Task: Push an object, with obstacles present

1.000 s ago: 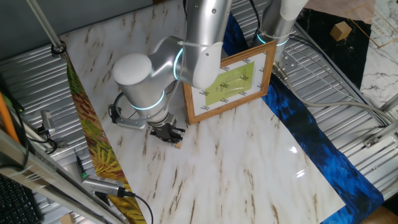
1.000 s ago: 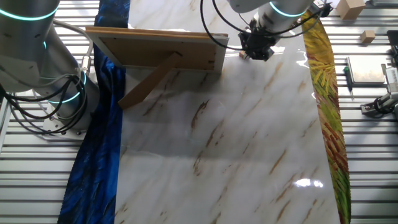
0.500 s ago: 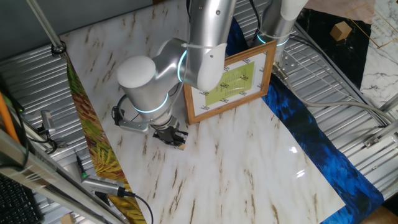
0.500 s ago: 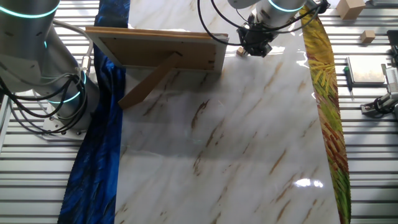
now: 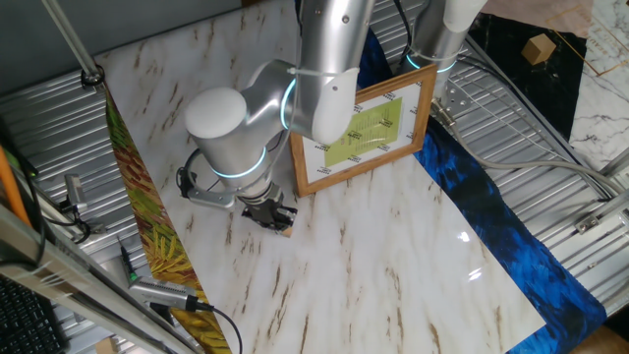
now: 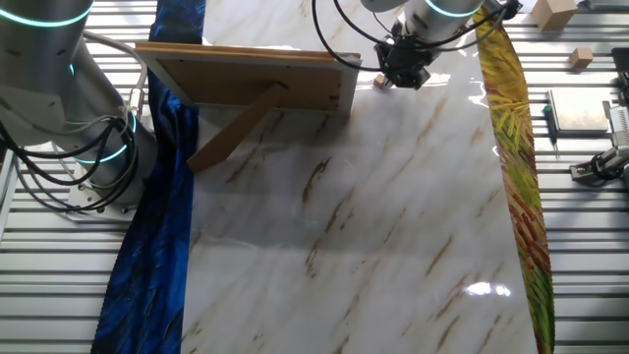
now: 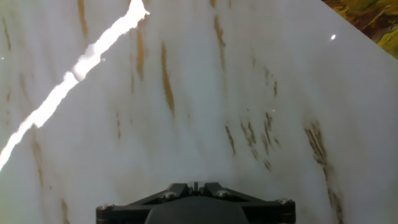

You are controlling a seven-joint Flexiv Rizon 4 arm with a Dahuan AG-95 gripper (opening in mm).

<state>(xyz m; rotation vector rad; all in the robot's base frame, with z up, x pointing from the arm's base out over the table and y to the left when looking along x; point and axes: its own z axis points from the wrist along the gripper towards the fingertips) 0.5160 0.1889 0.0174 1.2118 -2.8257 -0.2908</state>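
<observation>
One arm is over the table [image 5: 393,256], and its dark hand [image 5: 270,211] sits low on the white marbled top, right down at the surface near the lower left corner of the picture frame [image 5: 364,128]. There's the nub [image 5: 286,232], a tiny wood-coloured speck on the marble, tucked right against the tip of the hand on the side facing the open table. From the other fixed view the hand [image 6: 403,71] hangs at the far end of the table and the nub [image 6: 377,83] shows just beside it, between the hand and the end of the frame [image 6: 246,74], close to both, though I can't tell whether it touches the frame. The frame stands propped on its back strut, leaning, its yellow-green picture facing away from that camera. Are the fingers apart or together? Together; the tips are a dark clump from both sides, and the hand view shows the black fingers closed together at the bottom edge over streaked marble with a bright glare line. A yellow-green patterned strip [image 6: 511,147] runs along one long edge of the table, a blue one [image 6: 162,246] along the opposite edge, next to the frame.
</observation>
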